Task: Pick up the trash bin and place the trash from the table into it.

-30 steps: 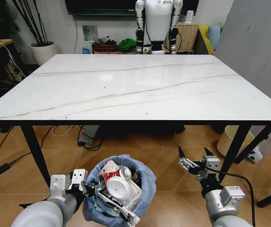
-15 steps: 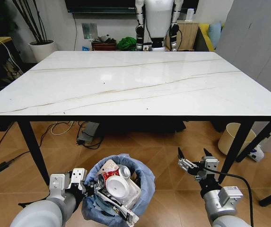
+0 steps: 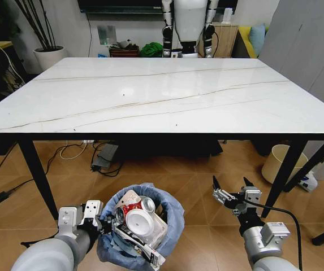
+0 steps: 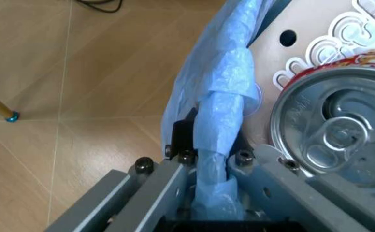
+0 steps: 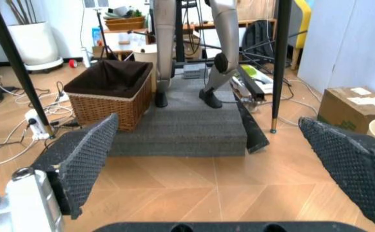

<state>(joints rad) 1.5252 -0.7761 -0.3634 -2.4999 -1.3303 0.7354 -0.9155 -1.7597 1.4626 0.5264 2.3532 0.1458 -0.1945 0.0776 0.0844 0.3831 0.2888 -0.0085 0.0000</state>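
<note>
Nearest the robot, low over the wooden floor (image 3: 198,186) and in front of the tabletop's near edge, the left pincer (image 3: 106,227) is clenched on the rim of the trash bin (image 3: 173,217). In the left wrist view its two grey fingers (image 4: 158,191) squeeze a bunched fold of the bin's crinkled light-blue bag (image 4: 223,116) between them, with no gap visible. The bin is packed with trash (image 3: 139,223): a round white lid, a red drink can with its silver top (image 4: 332,130) lying just beside the clamped rim, and a long black-and-white packet sticking out over the bin's near side.

Level with it on the right, the right pincer (image 3: 233,189) hangs free, its dark ribbed fingers (image 5: 87,159) spread wide apart and grasping nothing.

Beyond both, the tabletop (image 3: 162,96) spreads out in glossy white marble with thin grey veins and a black edge on slim black legs. A plain cream bin (image 3: 277,164) stands on the floor under its right near corner.
</note>
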